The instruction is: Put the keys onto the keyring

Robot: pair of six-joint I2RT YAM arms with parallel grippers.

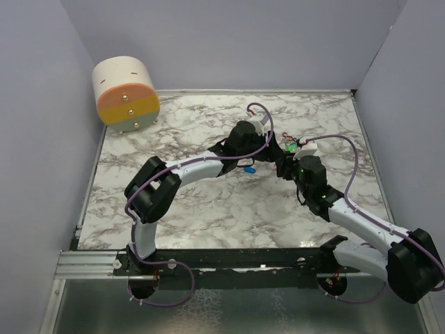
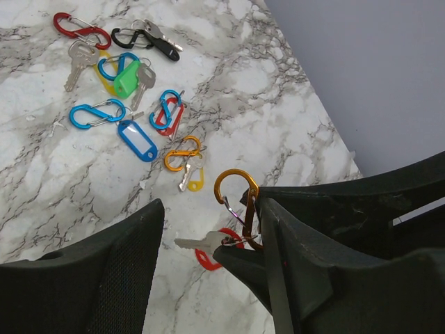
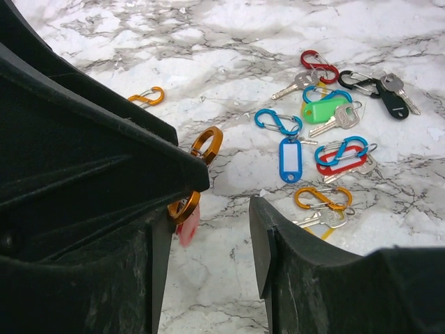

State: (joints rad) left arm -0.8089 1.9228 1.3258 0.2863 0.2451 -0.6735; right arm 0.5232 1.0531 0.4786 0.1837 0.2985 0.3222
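Note:
An orange carabiner keyring [image 2: 237, 200] is pressed between the right finger of my left gripper [image 2: 208, 209] and one finger of my right gripper [image 3: 205, 216]. It shows as orange loops [image 3: 206, 143] in the right wrist view. A silver key [image 2: 198, 243] with a red tag [image 2: 206, 260] hangs from it by a small ring. Both grippers stand open, with a wide gap between each one's own jaws. They meet over the middle right of the table [image 1: 276, 156]. More keys lie beyond them: green tag [image 2: 127, 80], blue tag [image 2: 137, 139], yellow tag [image 2: 195, 180], black head [image 2: 164, 46].
Loose figure-eight clips lie among the keys: red [image 2: 80, 29], blue [image 2: 97, 113], orange [image 2: 182, 153]. A separate orange clip [image 3: 147, 96] lies apart, and a small blue piece [image 1: 247, 168] lies under the left arm. A round wooden box [image 1: 126, 94] stands back left. Grey walls enclose the marble table [image 1: 208, 209].

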